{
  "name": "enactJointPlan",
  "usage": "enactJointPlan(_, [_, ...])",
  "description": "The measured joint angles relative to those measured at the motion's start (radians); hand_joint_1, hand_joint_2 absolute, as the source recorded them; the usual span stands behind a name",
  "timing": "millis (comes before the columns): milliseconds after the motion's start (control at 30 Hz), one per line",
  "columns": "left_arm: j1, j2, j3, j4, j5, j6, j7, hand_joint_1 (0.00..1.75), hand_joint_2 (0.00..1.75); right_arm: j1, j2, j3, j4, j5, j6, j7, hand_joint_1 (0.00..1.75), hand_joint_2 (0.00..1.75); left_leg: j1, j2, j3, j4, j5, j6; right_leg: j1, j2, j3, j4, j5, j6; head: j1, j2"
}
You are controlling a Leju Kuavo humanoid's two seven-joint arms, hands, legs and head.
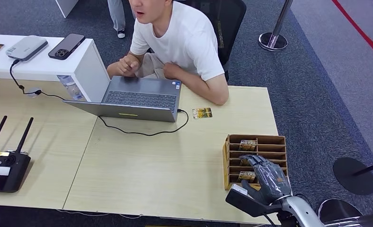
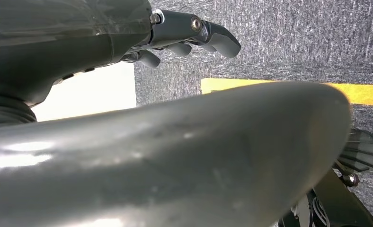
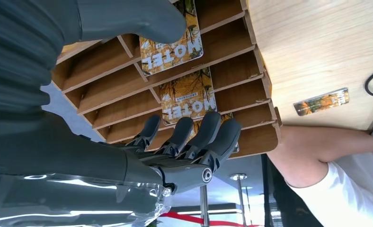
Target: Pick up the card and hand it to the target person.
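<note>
The robot's right hand is over the wooden card rack that stands near the right end of the table, and the step in hand appears to be taking one hotel card out of a slot. In the right wrist view its fingers are stretched out side by side and apart from the thumb, with nothing between them, so the hand is open and empty. The fingertips lie on or just above the middle card, although it is hard to tell from this angle whether they really touch it. Another card sits in the slot next to it, under the thumb. To do this step well, the hand should probably settle on one card only, slide the fingertips behind its free upper edge, bring the thumb to the printed face, and pull along the slope of the slot, not across the dividers. One more card lies flat on the table beside the laptop, near the forearm of the seated person. The left hand hangs over grey carpet, its fingers loosely bent and holding nothing.
</note>
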Motion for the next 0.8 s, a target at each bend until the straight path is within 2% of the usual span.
enactJointPlan(367, [0.0, 0.001, -0.012, 0.0, 0.0, 0.0, 0.0, 0.0, 0.0, 0.004, 0.0, 0.003, 0.01, -0.001, 0.003, 0.018, 0.65, 1.75, 0.0, 0.0, 0.0, 0.0, 0.0, 0.0, 0.0, 0.0, 0.0, 0.0, 0.0, 0.0, 0.0, 0.0])
enactJointPlan(600, [0.0, 0.002, -0.013, 0.0, 0.0, 0.0, 0.004, 0.0, 0.0, 0.004, 0.0, 0.003, 0.015, -0.002, 0.006, 0.025, 0.75, 1.75, 0.0, 0.0, 0.0, 0.0, 0.0, 0.0, 0.0, 0.0, 0.0, 0.0, 0.0, 0.0, 0.0, 0.0])
enactJointPlan(800, [0.0, 0.002, -0.014, 0.0, 0.001, 0.0, 0.007, 0.0, 0.0, 0.004, 0.0, 0.003, 0.024, -0.002, 0.008, 0.028, 0.69, 1.75, 0.0, 0.0, 0.0, 0.0, 0.0, 0.0, 0.0, 0.0, 0.0, 0.0, 0.0, 0.0, 0.0, 0.0])
